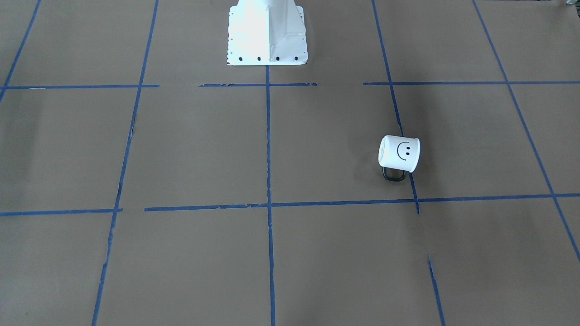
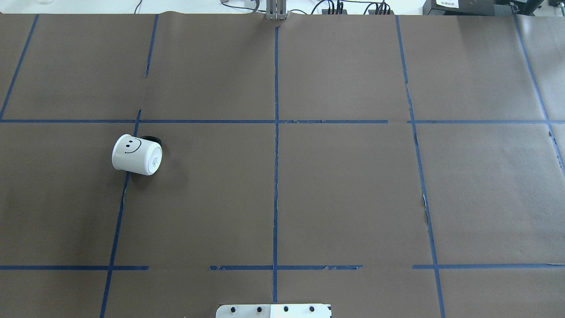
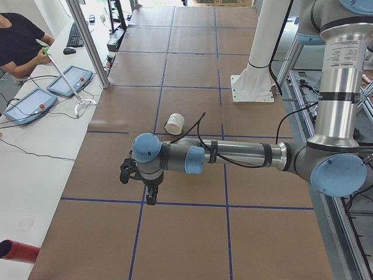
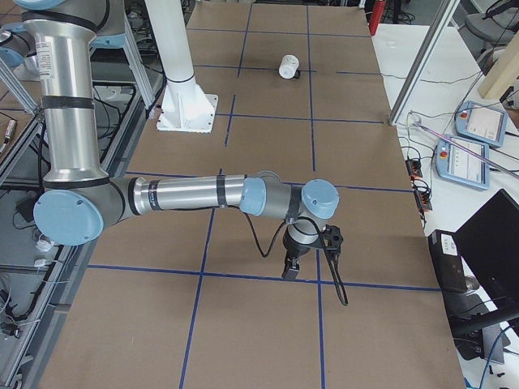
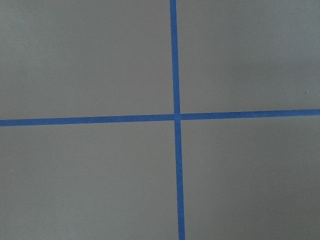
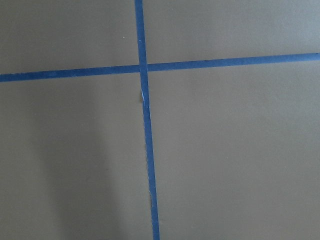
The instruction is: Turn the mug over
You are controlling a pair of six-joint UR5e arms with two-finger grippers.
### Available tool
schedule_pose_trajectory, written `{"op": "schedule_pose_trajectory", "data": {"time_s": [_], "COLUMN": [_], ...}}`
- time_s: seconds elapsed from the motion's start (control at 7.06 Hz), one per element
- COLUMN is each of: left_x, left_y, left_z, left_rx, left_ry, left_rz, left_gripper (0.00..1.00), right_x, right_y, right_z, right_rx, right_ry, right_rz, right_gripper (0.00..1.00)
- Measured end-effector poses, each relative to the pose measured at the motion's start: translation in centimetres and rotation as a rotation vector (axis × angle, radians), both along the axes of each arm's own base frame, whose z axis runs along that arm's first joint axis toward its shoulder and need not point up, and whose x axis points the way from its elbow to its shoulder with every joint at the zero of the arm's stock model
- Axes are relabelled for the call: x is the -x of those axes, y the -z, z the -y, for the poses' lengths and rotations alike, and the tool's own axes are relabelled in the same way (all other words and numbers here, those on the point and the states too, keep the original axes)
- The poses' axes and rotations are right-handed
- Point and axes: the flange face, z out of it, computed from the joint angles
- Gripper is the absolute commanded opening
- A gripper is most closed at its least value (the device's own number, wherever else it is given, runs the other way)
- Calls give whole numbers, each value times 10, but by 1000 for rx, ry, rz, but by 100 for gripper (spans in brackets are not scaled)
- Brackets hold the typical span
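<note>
One mug (image 2: 137, 154) lying on side. Left hand (image 3: 151, 197), right hand (image 4: 289, 271): two, both clear of mug, openness untellable.

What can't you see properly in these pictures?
- Left tool: shows only in the left side view, small and dark; open or shut cannot be told.
- Right tool: the same, only in the right side view.
- Mug: the print on its base is too small to read overhead; its handle is mostly hidden behind its body there.
- Wrist views: only paper and tape, no mug.
</note>
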Motion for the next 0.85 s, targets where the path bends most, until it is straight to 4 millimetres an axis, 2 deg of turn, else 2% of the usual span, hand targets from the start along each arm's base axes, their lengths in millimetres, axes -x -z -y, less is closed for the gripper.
{"op": "schedule_pose_trajectory", "data": {"time_s": [0.42,0.57,0.71,0.85], "left_x": [-1,-3,-15,-37], "left_y": [9,24,46,65], "left_z": [9,22,39,52], "left_rx": [-18,-58,-130,-200], "left_ry": [1,-2,-20,-45], "left_rz": [-1,-2,-6,-17], "left_gripper": [100,100,100,100], "right_x": [0,0,0,0], "right_y": [0,0,0,0], "right_z": [0,0,0,0], "right_rx": [0,0,0,0], "right_ry": [0,0,0,0], "right_rz": [0,0,0,0], "right_gripper": [100,100,100,100]}}
